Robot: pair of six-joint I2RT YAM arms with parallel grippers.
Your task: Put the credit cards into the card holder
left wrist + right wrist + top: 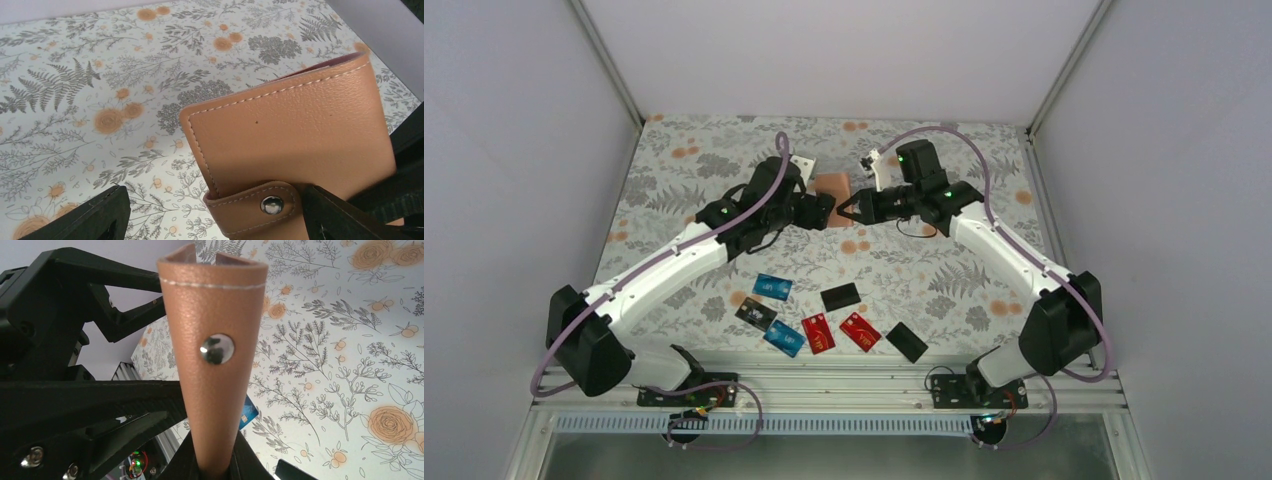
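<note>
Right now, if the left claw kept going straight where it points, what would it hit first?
The card holder: it stands between the open fingers of the left gripper, possibly touching one. Just beyond it is the right gripper, pinching the holder from the other side; exact depth is hard to judge.

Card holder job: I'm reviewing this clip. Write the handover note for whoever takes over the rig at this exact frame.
Pincers: the left pincer is open, jaws spread at the strap end of the card holder, not clamping it. The right pincer is shut on the card holder, holding it on edge above the table.
Things: seven credit cards lie loose near the arm bases: two blue, two red, three black.
Done: holder picked up. The snap strap looks fastened, and no card is visibly inside.
Left: open the holder and load all seven cards.
</note>
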